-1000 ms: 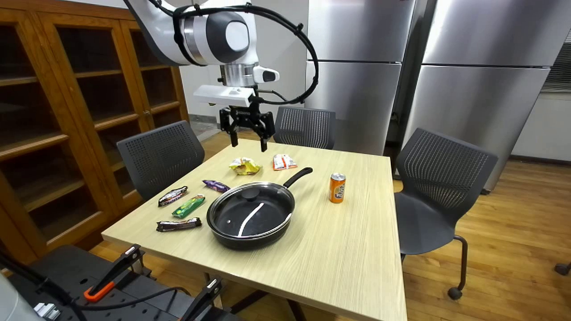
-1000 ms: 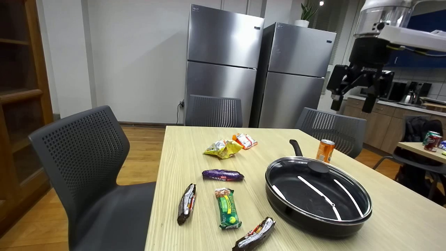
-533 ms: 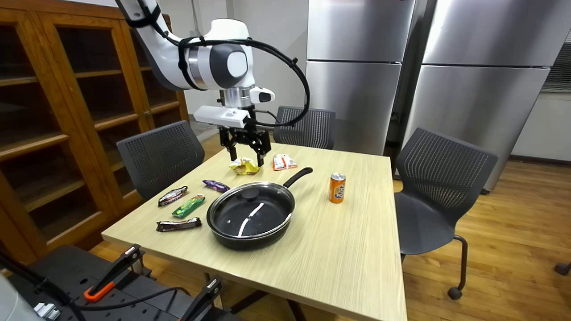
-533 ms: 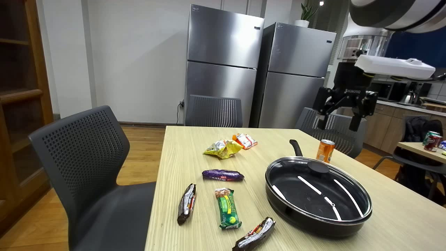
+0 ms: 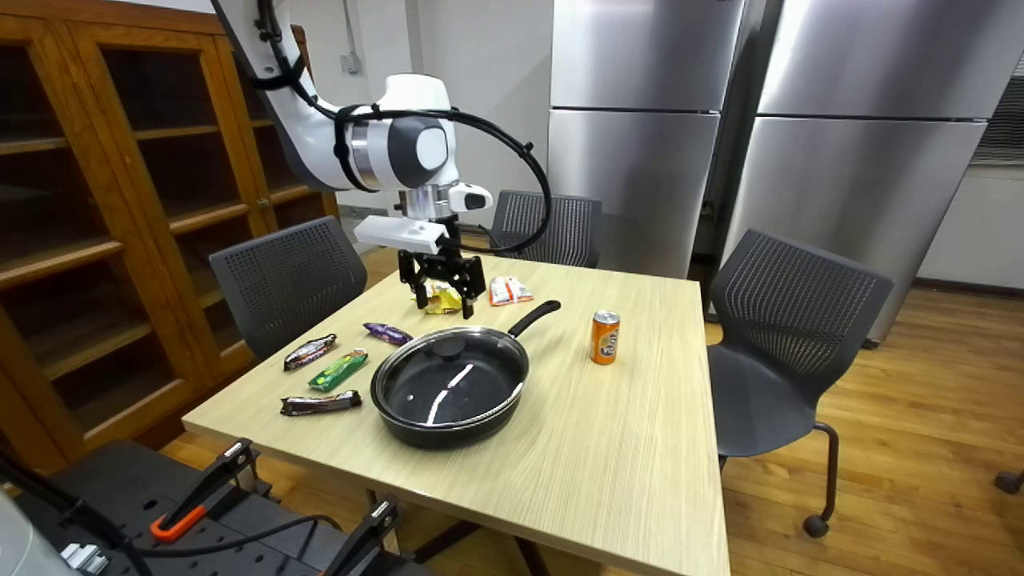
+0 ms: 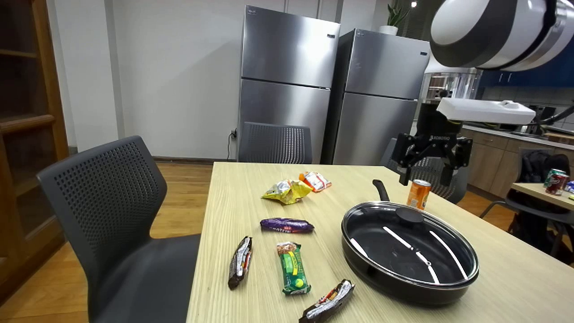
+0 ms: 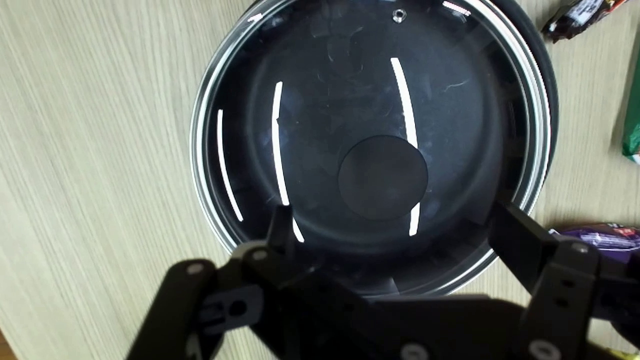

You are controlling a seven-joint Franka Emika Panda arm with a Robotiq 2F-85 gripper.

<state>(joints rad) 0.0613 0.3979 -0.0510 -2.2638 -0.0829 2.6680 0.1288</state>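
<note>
My gripper (image 5: 445,306) hangs in the air with its fingers wide apart and nothing between them; it also shows in an exterior view (image 6: 425,178). Below it in the wrist view lies a black frying pan (image 5: 460,436) under a glass lid (image 7: 320,115) with a round black knob (image 7: 383,177). That knob appears just ahead of the fingertips, which stand clear above the lid. The pan's handle (image 5: 534,318) points toward the far side. An orange soda can (image 6: 419,196) stands upright beyond the pan. In an exterior view, a yellow packet (image 5: 442,299) is partly hidden behind the fingers.
On the table (image 5: 624,464) lie a purple bar (image 6: 287,225), a green bar (image 6: 293,269), two dark-wrapped bars (image 6: 241,262) and a white-and-orange packet (image 5: 509,291). Grey chairs (image 5: 288,272) surround the table. Clamps (image 5: 200,496) sit on the dark bench by its near edge.
My gripper has come down toward the table, shifting left in an exterior view, with its fingers staying apart. The pan, can, packets and bars have not moved.
</note>
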